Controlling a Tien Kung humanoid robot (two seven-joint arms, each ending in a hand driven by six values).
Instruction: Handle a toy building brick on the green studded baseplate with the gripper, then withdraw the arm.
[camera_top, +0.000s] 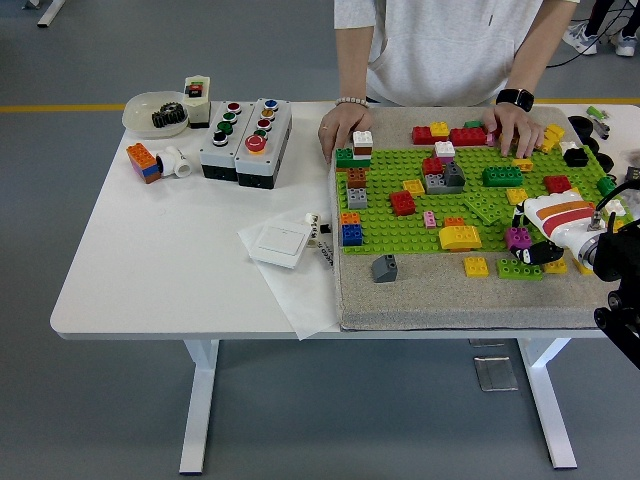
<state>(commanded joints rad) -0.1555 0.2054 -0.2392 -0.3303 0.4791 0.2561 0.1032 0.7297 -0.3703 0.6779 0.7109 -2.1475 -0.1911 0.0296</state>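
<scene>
In the head view, the task is judged to be still under way: the right hand (545, 232) is seen at the right edge of the frame, over the front right part of the green studded baseplate (400, 225), with the withdrawal apparently not begun. A magenta brick (517, 237) and a green brick (520, 268) lie just beside its fingers (532, 254); whether anything is gripped cannot be told. The person's hands (340, 128) rest at the mat's far edge.

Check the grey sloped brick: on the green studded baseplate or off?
Off. The grey sloped brick sits on the beige mat, just below the green studded baseplate edge.
</scene>
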